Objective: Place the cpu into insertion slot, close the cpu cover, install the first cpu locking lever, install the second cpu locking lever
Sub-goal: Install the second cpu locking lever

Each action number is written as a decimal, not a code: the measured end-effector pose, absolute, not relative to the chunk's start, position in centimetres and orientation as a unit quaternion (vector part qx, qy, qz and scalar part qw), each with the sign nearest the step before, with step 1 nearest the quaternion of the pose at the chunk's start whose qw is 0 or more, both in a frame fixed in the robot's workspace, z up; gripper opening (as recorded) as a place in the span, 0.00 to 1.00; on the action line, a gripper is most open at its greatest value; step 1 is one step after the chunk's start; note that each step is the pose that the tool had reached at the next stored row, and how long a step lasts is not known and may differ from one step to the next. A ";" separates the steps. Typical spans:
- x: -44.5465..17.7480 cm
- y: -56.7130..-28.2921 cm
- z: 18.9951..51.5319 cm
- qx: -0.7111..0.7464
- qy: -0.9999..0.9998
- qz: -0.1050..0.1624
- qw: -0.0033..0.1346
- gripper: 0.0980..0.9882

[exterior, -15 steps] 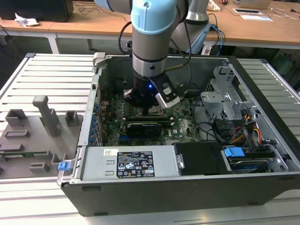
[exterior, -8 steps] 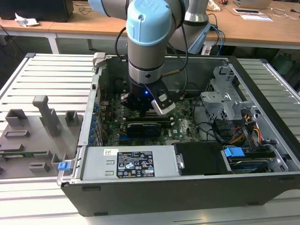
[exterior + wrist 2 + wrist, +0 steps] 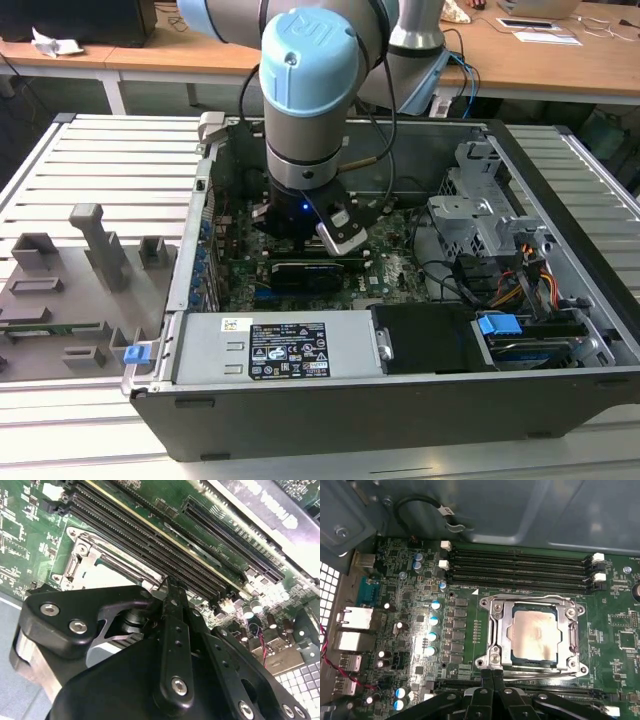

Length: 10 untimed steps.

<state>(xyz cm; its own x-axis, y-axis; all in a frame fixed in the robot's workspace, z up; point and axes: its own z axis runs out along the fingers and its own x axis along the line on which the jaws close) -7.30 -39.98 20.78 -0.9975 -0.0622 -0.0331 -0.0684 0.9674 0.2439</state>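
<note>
Grey arm (image 3: pixel 300 150) with pale-blue joint caps, black screw-studded fingers (image 3: pixel 172 645)

A robotics lab or workshop is indicated. An opened computer case (image 3: pixel 400 300) is set on a slatted metal bench (image 3: pixel 110 160). Wooden desks (image 3: pixel 560 60) are seen at 12 o'clock.

No legible text but the arm's UR logo, even on the power-supply label (image 3: pixel 288 352).

In the exterior view the arm's wrist hides the socket; in the second wrist view the gripper (image 3: pixel 170 587) covers most of the metal cover (image 3: pixel 82 562) (chip partly seen), and in the first wrist view the picture's edge cuts off the gripper's body
</note>
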 end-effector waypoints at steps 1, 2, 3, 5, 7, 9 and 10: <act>-7.3 -40.0 20.7 -0.033 0.992 0.124 0.013 0.01; -7.3 -40.0 20.6 -0.033 0.991 0.126 0.013 0.01; -7.3 -40.0 20.5 -0.033 0.991 0.128 0.013 0.01; -7.3 -40.1 20.4 -0.033 0.991 0.131 0.013 0.01; -7.4 -40.1 20.2 -0.033 0.990 0.134 0.013 0.01; -7.6 -40.1 20.1 -0.033 0.990 0.136 0.013 0.01; -7.6 -40.1 20.1 -0.033 0.990 0.137 0.013 0.01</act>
<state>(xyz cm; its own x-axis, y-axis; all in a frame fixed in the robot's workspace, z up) -7.64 -40.10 20.09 -0.9975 -0.0611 -0.0352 -0.0684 0.9602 0.2710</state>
